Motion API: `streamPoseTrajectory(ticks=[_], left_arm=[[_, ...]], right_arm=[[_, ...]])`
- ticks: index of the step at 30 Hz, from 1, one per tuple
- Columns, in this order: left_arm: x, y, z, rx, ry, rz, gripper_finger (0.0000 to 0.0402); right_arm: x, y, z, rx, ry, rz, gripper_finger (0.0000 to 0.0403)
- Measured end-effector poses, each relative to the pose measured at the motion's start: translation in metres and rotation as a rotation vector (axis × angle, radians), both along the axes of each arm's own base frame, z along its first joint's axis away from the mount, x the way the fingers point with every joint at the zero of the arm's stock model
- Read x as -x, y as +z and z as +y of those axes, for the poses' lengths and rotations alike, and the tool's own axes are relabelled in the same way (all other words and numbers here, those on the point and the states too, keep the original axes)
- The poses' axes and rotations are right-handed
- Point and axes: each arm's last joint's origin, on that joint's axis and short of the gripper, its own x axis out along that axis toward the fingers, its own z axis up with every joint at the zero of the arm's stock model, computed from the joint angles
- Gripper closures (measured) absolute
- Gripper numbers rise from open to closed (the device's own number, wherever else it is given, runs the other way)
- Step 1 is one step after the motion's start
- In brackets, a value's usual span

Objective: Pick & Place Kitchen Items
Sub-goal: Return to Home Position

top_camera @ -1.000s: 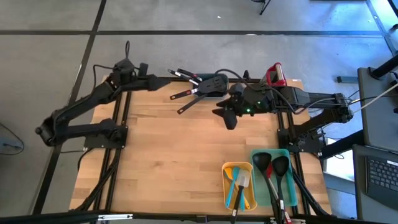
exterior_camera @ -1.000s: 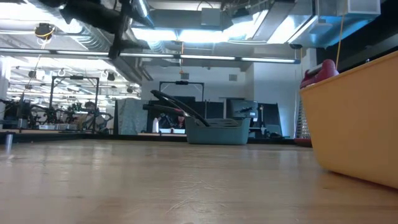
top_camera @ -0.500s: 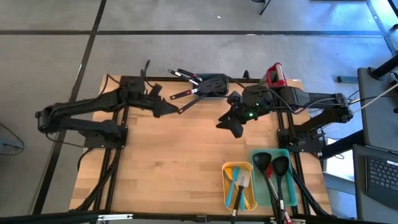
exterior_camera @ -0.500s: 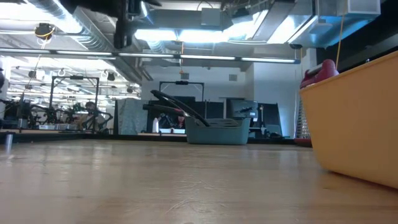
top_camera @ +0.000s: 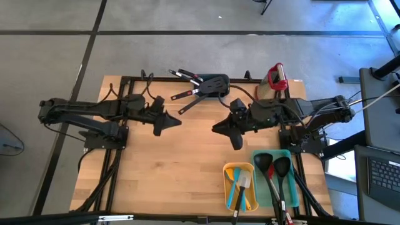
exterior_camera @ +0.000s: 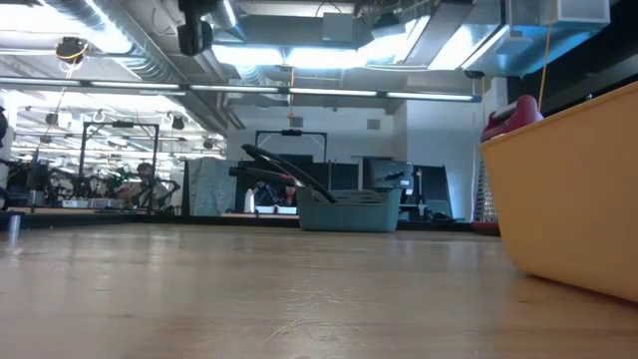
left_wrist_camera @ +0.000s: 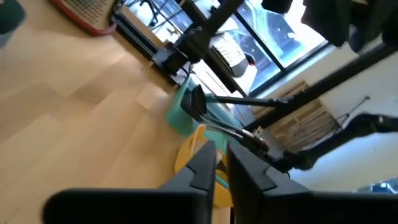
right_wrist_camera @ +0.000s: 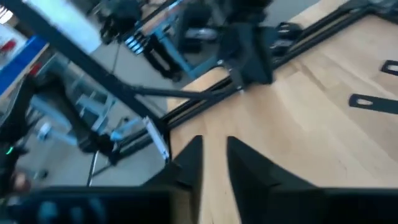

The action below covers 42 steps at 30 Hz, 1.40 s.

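left claw [top_camera: 170, 121] clenched, empty | right claw [top_camera: 220, 128] clenched, empty | both hung over the bench [top_camera: 175, 169], tips facing | risk: swinging home low might have clipped black utensils [top_camera: 200, 87] at 12 o'clock

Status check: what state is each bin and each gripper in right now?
Left gripper: shut, empty, above the table.
Right gripper: shut, empty, above the table.
Yellow bin: upright, holds teal and white spatulas.
Teal bin: upright, holds black red-trimmed utensils.
Grey bin: upright, black utensils sticking out.
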Motion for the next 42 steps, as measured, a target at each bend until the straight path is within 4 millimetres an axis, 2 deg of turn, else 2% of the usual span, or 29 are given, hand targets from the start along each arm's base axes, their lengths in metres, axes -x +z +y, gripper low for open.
streamPoseTrajectory(ticks=[2,5,8,12,15,21,34,42], left_arm=[[0.000,0.000,-0.004,-0.016,-0.013,-0.005,0.0391],[-0.001,0.004,-0.008,-0.053,-0.018,-0.042,0.0398],[-0.001,0.007,-0.012,-0.106,-0.003,-0.078,0.0400],[-0.002,0.007,-0.016,-0.174,-0.012,-0.081,0.0399],[-0.002,0.007,-0.016,-0.136,-0.004,-0.080,0.0400],[-0.002,0.010,-0.020,-0.122,-0.017,-0.120,0.0399],[-0.006,0.007,-0.016,-0.097,0.052,-0.094,0.0401],[-0.024,-0.006,-0.012,-0.059,0.067,-0.051,0.0400]], right_arm=[[0.000,-0.001,0.004,-0.010,-0.055,-0.002,0.0359],[-0.001,-0.002,0.008,-0.036,-0.123,-0.007,0.0395],[0.000,-0.008,0.012,-0.043,-0.103,0.050,0.0398],[0.000,-0.012,0.018,-0.151,-0.131,0.081,0.0399],[0.000,-0.009,0.020,-0.213,-0.200,0.047,0.0399],[0.001,-0.004,0.026,0.070,-0.163,-0.035,0.0400],[-0.001,0.001,0.036,0.147,0.056,-0.088,0.0400],[0.003,-0.014,0.032,0.267,0.012,-0.030,0.0400]])
